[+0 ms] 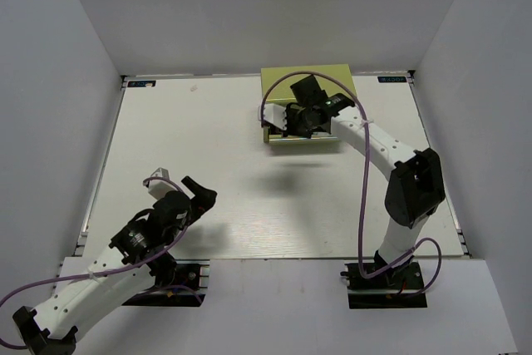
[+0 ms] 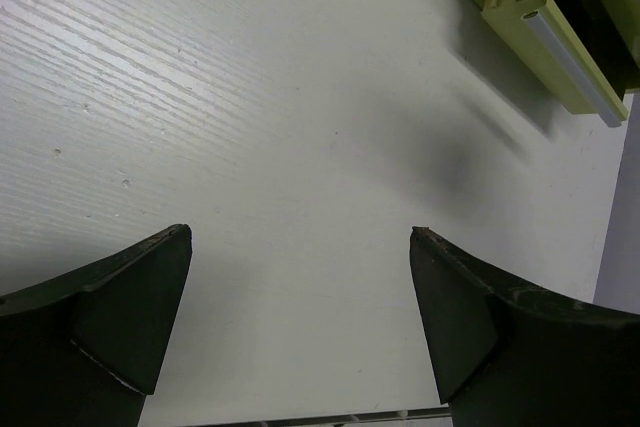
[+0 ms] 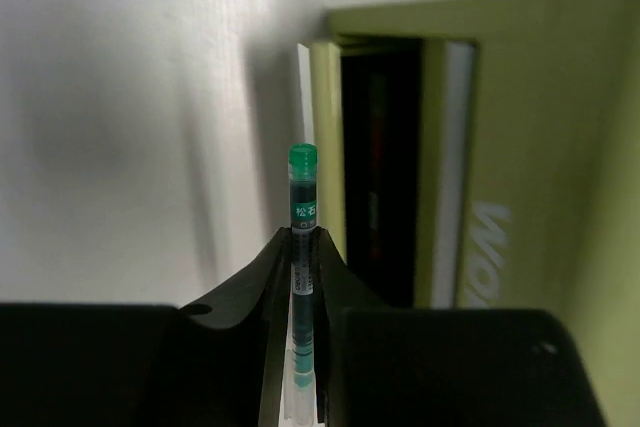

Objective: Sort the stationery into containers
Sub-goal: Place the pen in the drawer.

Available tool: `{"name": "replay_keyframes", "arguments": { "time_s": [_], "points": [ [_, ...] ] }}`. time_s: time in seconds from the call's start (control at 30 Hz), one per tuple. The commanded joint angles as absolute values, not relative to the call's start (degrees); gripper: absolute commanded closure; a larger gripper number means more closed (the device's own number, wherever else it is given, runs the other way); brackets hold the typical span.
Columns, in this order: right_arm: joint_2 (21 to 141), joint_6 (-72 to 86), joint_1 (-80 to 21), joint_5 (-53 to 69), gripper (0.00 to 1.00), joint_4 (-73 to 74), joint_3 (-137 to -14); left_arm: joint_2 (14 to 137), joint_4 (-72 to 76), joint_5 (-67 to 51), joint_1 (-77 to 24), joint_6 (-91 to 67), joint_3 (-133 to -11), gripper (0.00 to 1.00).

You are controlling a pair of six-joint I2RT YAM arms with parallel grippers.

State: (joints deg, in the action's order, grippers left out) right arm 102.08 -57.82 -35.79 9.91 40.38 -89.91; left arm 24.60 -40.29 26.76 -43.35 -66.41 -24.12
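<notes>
Placement is the step in hand: the right gripper (image 3: 303,245) pinches a slim green-capped pen with a clear labelled barrel (image 3: 302,197). Its tip sits at the near edge of the pulled-out drawer (image 3: 385,177) of the olive yellow-green boxy chest (image 3: 540,147). The next move likely calls for shifting over the dark slot, lowering and releasing. The left gripper (image 2: 300,235) hovers spread wide over the white table (image 2: 250,97), holding nothing.

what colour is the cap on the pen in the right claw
The cap is green, clearest in the right wrist view.
</notes>
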Motion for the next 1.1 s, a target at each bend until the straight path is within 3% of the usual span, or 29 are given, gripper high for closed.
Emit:
{"name": "replay_keyframes", "arguments": {
  "time_s": [0.0,0.47,0.7,1.03,1.07],
  "points": [
    [102.65,-57.92,-33.23,5.98,1.0,35.34,-94.12,24.35,-38.59,26.19,-43.51,-65.65,-25.93,0.0],
    [108.72,-67.76,-30.67,7.91,1.0,30.77,-93.61,27.33,-36.12,25.14,-43.51,-64.6,-25.93,0.0],
    [109.86,-69.08,-30.15,7.56,0.79,29.09,-92.11,27.33,-36.12,25.14,-43.51,-64.6,-25.93,0.0],
    [108.19,-68.73,-29.97,10.9,0.75,31.73,-91.41,27.86,-35.6,25.14,-43.51,-64.6,-25.93,0.0],
    [107.85,-68.73,-29.97,12.03,0.79,32.42,-91.41,27.86,-35.6,25.14,-43.51,-64.6,-25.93,0.0]
  ]
}}
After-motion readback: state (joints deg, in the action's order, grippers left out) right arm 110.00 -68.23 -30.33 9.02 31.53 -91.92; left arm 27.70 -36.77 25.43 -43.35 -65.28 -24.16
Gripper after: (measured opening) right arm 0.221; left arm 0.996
